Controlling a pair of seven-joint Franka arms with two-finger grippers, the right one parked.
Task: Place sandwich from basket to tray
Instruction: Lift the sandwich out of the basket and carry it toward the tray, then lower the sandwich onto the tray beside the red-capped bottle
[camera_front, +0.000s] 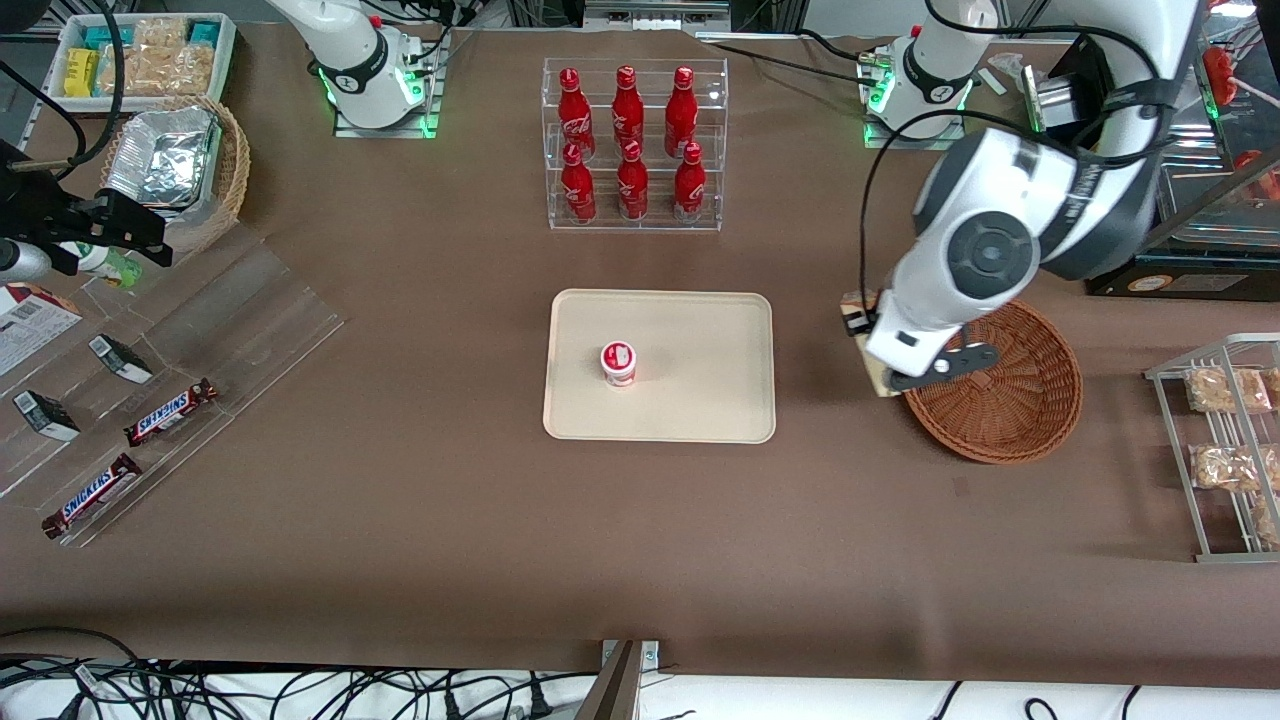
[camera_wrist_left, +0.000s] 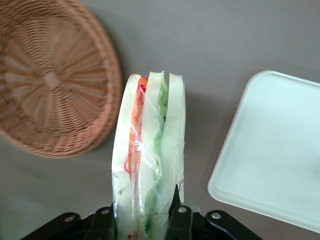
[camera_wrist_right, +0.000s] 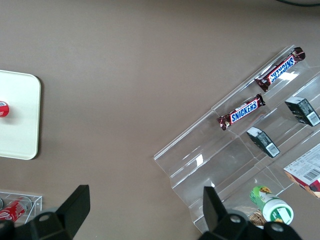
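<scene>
- The gripper (camera_wrist_left: 145, 222) holds the sandwich (camera_wrist_left: 150, 165) on edge; its fingers (camera_wrist_left: 179, 220) are closed against the wrapped bread faces, with the wedge standing out from them.
- The sandwich hangs above the bare bench (camera_front: 830, 500), clear of the basket (camera_front: 1010, 400) rim and between the basket and the tray (camera_front: 700, 400).
- The basket appears empty, so the step in hand is the carry to the tray.
- Recommended: keep the grip pressure constant, since the clear wrap looks slippery and the bread soft.
- A small red-and-white cup (camera_front: 619, 362) stands on the tray; aim for the bare area beside it, toward the working arm's end.
- Lower until the wedge touches the tray before releasing.
</scene>
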